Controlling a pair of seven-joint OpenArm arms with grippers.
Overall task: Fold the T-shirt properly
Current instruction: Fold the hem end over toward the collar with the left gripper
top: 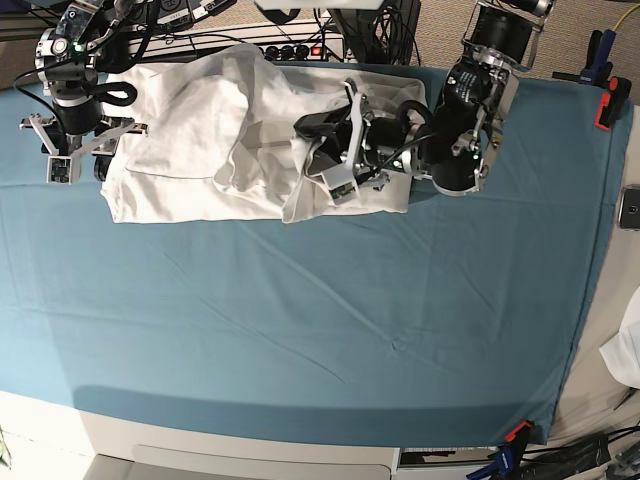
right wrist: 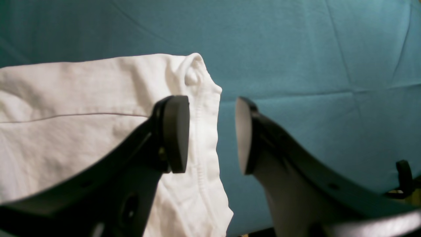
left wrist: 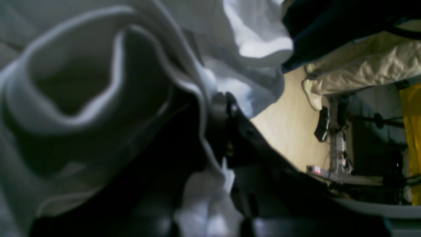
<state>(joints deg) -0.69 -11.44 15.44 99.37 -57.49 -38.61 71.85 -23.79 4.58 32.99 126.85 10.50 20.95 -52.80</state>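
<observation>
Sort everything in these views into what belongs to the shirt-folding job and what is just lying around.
Belongs to the job:
- white T-shirt, spread at the table's far side
- left tool, gripping a fold of it
- right tool, open beside the shirt's hemmed edge
- teal table cloth

Just lying about:
- power strip and cables
- orange clamp
- phone at the edge

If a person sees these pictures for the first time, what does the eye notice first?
First, the white T-shirt, lying crumpled at the far side of the teal table cloth. Next, the left gripper, buried in the shirt's folds near its middle. Last, the right gripper, open just above the shirt's stitched hem.
</observation>
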